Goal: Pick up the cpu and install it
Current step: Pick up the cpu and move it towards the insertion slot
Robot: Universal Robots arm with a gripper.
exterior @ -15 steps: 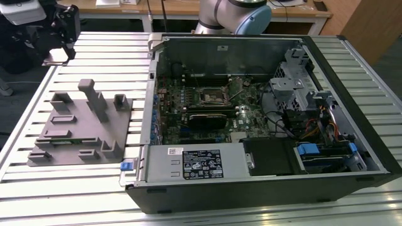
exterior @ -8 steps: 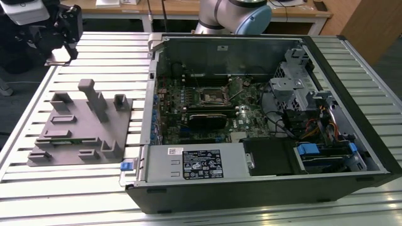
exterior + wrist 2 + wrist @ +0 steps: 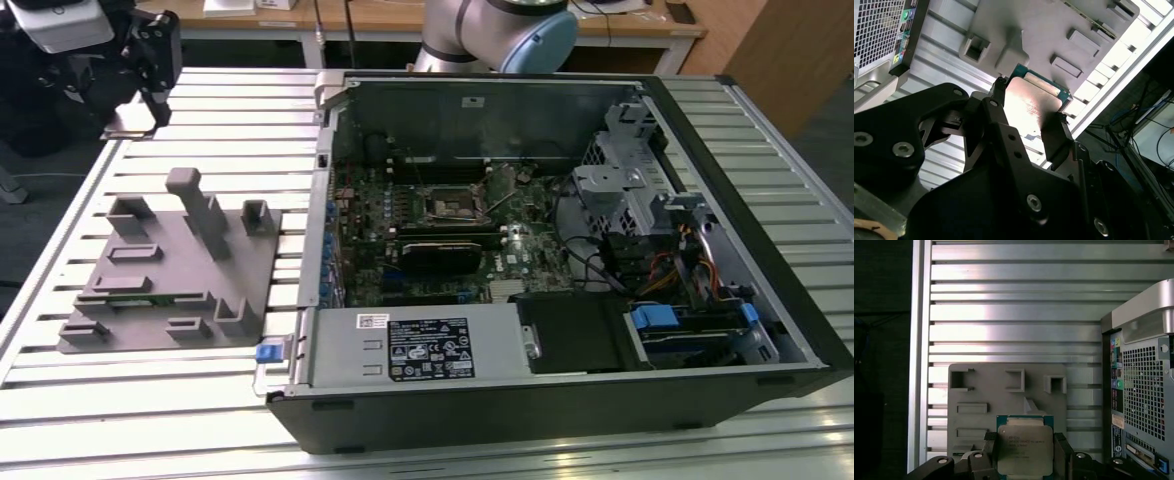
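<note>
At the exterior view's left, the gripper (image 3: 158, 100) is hanging over the far corner of the slatted table (image 3: 134, 400), its jaws pressing in on the cpu (image 3: 1024, 450) and holding it clear of every surface. In both wrist views the black fingers (image 3: 1061, 454) are clamping two opposite edges of the chip, its silvery top facing the first wrist view and its green rim showing past the fingertips. Nearer along the table, the grey tray (image 3: 160, 262) is lying flat, apart from the gripper, and in the first wrist view it is showing beyond the held chip, not touching it. Toward the middle, the open case (image 3: 561, 400) is lying on its side with the board (image 3: 527, 255) facing up and the socket (image 3: 451, 205) sitting near its centre, well apart from the cpu and appearing unfilled. At the top, right of centre, the arm (image 3: 501, 30) is showing its pale joint behind the case. The chip is looking light, thin and rigid, so its weight is asking little of the grip. The smooth metal lid is likely slippery and the underside contacts fragile, so the bare edges, where the fingers are pinching now, are appearing the sound place to hold, with the chip level and squeezed only gently
</note>
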